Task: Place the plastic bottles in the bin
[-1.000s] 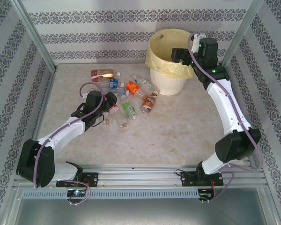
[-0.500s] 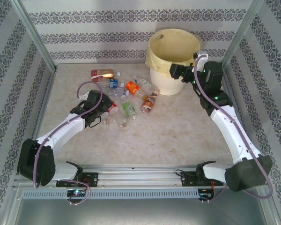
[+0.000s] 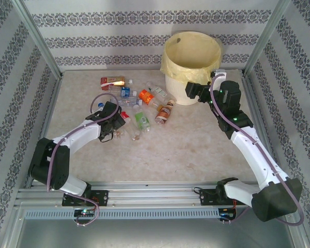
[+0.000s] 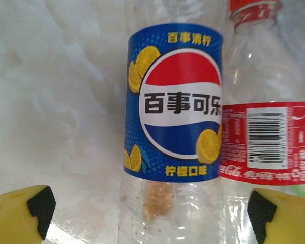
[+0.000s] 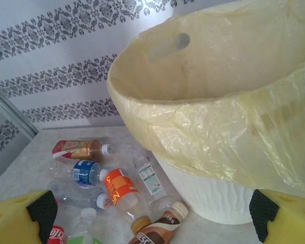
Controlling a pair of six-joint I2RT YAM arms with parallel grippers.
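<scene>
Showing a pale table point(image 3: 196, 139) from above, with the bottles point(image 3: 139, 103) lying scattered at its middle-left and the bin point(image 3: 188, 95) standing upright at the far right, a few bottles lying just beside its base. Showing the left gripper point(image 3: 116, 118) reaching into the near edge of the pile. From the left wrist, seeing that gripper point(image 4: 147, 206) spread wide and holding nothing, its yellow fingers point(image 4: 20, 213) framing a blue bottle point(image 4: 173, 107) lying lengthwise between them. Noticing a red bottle point(image 4: 267, 142) lying alongside on the right, seemingly touching the blue one, just ahead of the right-hand finger. Showing the right gripper point(image 3: 192, 90) hanging beside the bin's wall, about level with the rim. From the right wrist, seeing it likewise gaping wide and carrying nothing, facing the bin and the pile beyond.

Judging the step in hand as picking up the blue bottle with the left gripper. Doing it well probably meaning:
- keeping centred on the clear body below the label
- lowering enough for straddling both sides
- steering the right-hand finger clear of the red bottle, avoiding pinching two at once
- closing gently, guarding against thin plastic buckling or squirting out
- lifting straight up before swinging toward the bin

Also keeping the right gripper away from the bin's mouth, avoiding a clash between arms.
</scene>
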